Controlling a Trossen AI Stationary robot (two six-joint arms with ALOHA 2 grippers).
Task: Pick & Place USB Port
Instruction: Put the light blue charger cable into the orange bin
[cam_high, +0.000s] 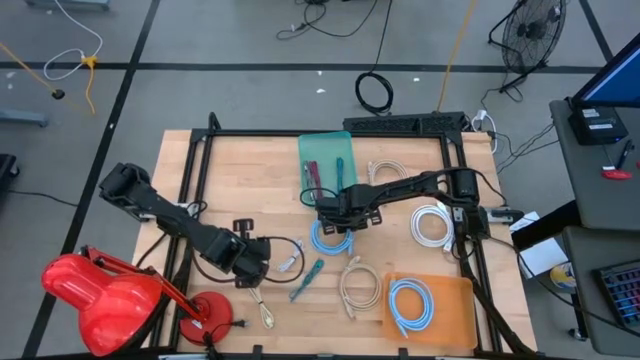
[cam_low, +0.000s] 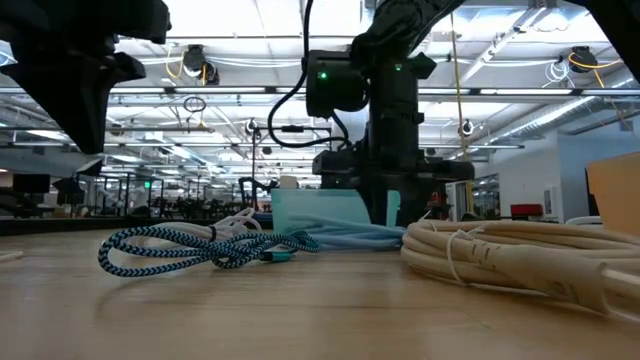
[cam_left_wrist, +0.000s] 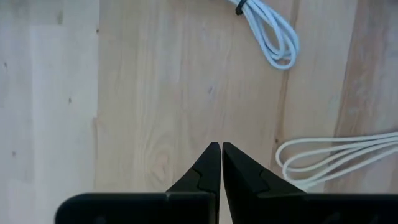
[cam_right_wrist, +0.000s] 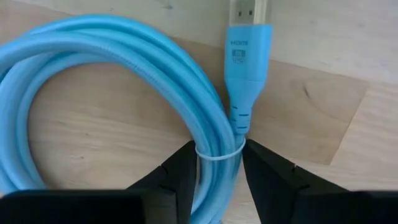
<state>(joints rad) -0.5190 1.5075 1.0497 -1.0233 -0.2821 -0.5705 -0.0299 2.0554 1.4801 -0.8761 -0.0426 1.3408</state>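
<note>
The right gripper (cam_right_wrist: 219, 174) is down on the coiled blue cable (cam_high: 331, 238) in the middle of the table (cam_high: 250, 170), its fingers set on either side of the tied bundle just below the blue plug (cam_right_wrist: 247, 59), which lies flat on the wood. The fingers touch the strands but do not look fully squeezed, so this seems to be the grasp step. Next it must close firmly and lift toward a tray, perhaps the orange one (cam_high: 455, 300) at the near right. The left gripper (cam_left_wrist: 221, 177) waits near left, fingers pressed together on nothing.
</note>
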